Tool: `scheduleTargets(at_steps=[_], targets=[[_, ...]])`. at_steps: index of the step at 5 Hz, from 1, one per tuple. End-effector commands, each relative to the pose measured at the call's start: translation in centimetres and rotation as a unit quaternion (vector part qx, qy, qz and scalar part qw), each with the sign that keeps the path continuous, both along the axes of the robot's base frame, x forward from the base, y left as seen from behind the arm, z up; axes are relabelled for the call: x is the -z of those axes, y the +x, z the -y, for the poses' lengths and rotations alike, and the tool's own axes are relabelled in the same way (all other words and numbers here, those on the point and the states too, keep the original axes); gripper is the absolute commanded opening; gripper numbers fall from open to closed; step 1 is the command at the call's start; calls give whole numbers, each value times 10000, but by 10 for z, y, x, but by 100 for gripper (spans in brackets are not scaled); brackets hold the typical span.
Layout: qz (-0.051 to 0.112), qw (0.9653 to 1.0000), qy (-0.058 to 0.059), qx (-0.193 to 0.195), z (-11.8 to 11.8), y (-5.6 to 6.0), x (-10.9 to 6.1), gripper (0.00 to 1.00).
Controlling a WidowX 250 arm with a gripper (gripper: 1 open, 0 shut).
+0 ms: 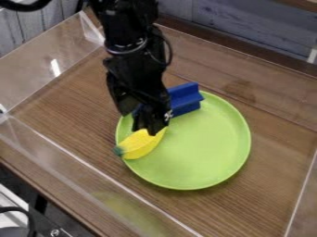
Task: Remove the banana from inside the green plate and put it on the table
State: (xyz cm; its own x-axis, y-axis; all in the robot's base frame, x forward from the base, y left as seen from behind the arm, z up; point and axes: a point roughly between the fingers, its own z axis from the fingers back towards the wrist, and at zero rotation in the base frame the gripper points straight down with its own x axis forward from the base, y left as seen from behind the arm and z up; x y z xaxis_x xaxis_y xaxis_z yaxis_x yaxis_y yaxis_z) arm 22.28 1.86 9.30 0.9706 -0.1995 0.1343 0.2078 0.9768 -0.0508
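Hovering point-down over the banana, claw spread wide, gripping nothing. Banana not yet lifted: lying on the green plate at its rim nearest the worktop's left edge; removal and set-down all remaining. Brown wood-grain worktop, clear acrylic walls around.

A single camera looks down at an angle from above the table's near edge, facing its far edge. It sits fairly close: the clear acrylic walls fill the frame, and the arm's top is cut off.
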Motion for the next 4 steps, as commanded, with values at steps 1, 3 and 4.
scheduleTargets(at_steps=[1, 3, 4], targets=[[134, 9999, 44, 13, 3, 10, -6, 0], [48, 9983, 19, 574, -1, 5, -8, 0], [22, 9980, -5, 632, 4, -6, -3, 0]])
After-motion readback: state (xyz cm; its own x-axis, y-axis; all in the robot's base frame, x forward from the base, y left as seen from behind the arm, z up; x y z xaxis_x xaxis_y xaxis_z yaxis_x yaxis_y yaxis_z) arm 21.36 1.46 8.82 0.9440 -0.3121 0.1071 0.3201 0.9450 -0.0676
